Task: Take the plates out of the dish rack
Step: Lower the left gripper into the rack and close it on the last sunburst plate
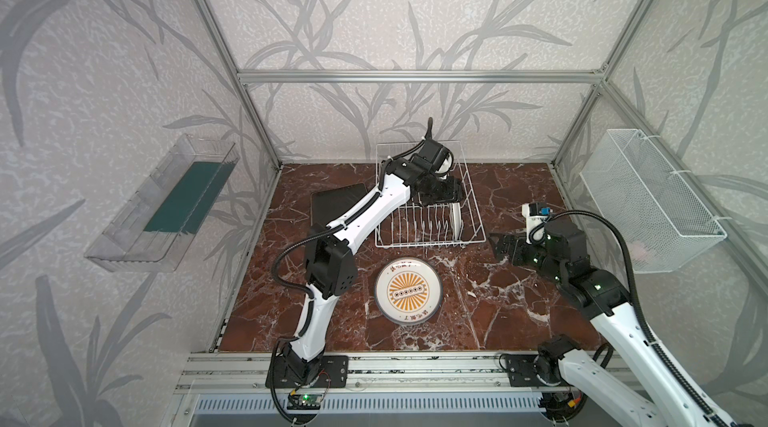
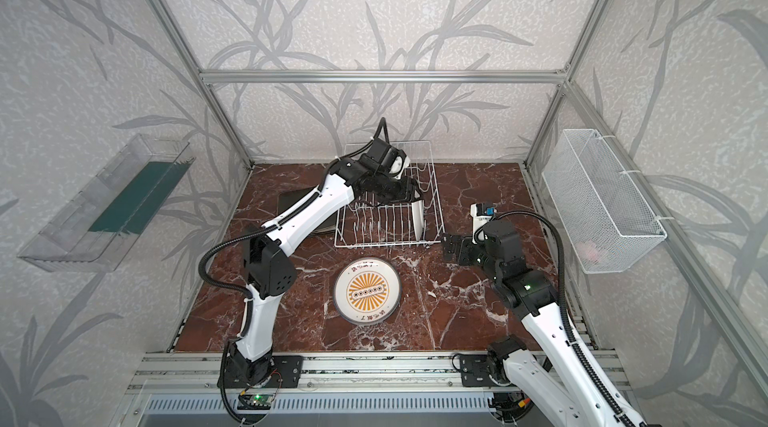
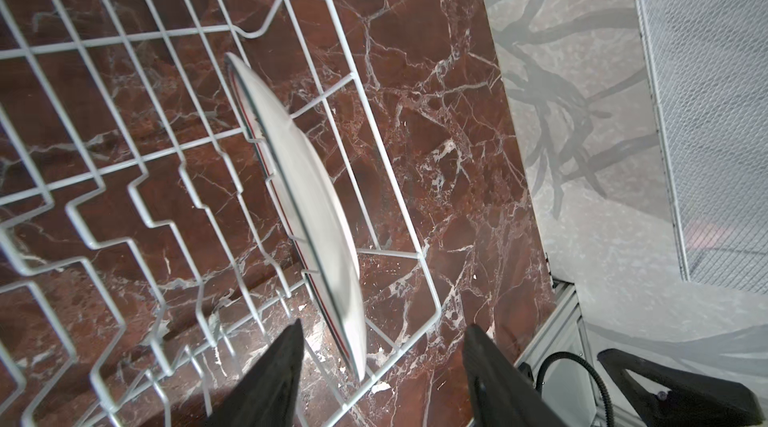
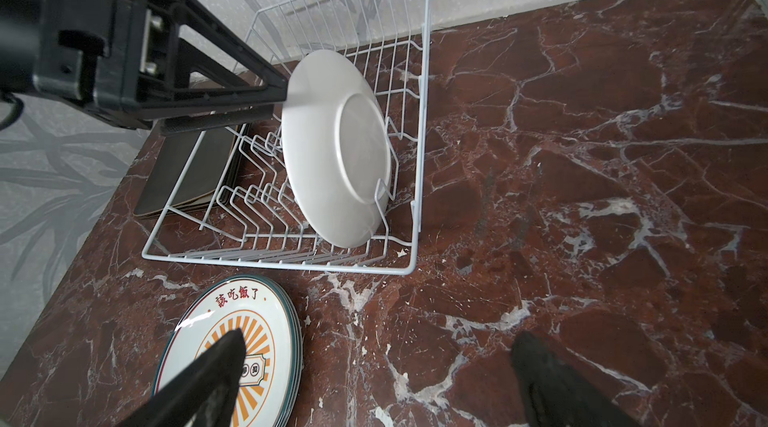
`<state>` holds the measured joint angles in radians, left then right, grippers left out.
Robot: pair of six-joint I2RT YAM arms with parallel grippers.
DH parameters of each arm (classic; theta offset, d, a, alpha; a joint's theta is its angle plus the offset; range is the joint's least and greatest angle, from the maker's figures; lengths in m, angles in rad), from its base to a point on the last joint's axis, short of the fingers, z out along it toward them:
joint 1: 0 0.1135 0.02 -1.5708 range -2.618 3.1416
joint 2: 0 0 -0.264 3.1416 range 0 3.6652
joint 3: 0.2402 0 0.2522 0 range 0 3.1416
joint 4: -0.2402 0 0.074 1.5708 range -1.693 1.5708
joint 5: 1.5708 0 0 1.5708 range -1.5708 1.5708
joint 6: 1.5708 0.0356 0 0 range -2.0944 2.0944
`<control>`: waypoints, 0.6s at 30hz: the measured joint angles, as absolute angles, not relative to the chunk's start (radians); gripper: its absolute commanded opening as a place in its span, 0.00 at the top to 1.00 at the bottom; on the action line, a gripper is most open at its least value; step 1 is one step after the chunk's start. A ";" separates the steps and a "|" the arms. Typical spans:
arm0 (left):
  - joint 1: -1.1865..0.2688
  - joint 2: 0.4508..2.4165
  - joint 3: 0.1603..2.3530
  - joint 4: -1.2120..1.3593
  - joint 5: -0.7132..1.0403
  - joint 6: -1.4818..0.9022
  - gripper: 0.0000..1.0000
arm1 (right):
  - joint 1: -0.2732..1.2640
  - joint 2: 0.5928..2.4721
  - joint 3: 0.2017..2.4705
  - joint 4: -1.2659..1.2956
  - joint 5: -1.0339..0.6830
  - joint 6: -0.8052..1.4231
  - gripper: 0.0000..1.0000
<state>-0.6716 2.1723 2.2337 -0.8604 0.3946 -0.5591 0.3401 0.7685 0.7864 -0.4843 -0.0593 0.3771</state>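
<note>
Jaws apart, the left gripper [image 1: 446, 192] hangs over the right end of the rectangular white wire dish rack [image 1: 428, 243]. It straddles the top rim of the round white ceramic plate [image 4: 332, 155], the only plate in the rack, which stands on edge between the tines with its plain back facing right. In the left wrist view one black finger [image 3: 282, 362] sits close to the plate's striped front side; whether it touches I cannot tell. The other finger stands clear of the back, so the plate is not clamped.

The right gripper [image 1: 496, 244] is spread wide and holds nothing. It hovers high over the red-brown marble tabletop [image 1: 498, 304], just right of the rack's near right corner and pointing towards it.

Near the rack, at the middle of the tabletop, lies a stack of round white plates with an orange sunburst print [image 1: 409, 290], face up; the right wrist view shows several rims under the top one. Just left of the rack lies a flat stack of square black plates with rounded corners [image 1: 332, 200], touching or nearly touching the rack's left side.

A white fine-mesh wire basket [image 1: 648, 204] hangs on the right wall, and a clear plastic tray [image 1: 158, 204] on the left wall.
</note>
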 measured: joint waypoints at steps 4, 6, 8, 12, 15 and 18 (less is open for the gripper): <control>-0.674 2.245 2.331 -0.945 0.401 -0.551 0.56 | 0.335 0.759 0.780 -0.474 -0.061 0.389 0.01; -0.674 2.259 2.348 -0.979 0.404 -0.549 0.57 | 0.325 0.752 0.777 -0.469 -0.065 0.397 0.01; -0.674 2.263 2.352 -1.000 0.406 -0.548 0.59 | 0.311 0.751 0.776 -0.467 -0.076 0.406 0.01; -0.674 2.267 2.354 -1.028 0.410 -0.546 0.65 | 0.292 0.751 0.774 -0.459 -0.096 0.428 0.01; -0.677 2.270 2.354 -1.034 0.411 -0.550 0.66 | 0.281 0.753 0.774 -0.455 -0.112 0.442 0.01; -0.681 2.272 2.354 -1.031 0.417 -0.558 0.67 | 0.271 0.764 0.774 -0.453 -0.131 0.450 0.01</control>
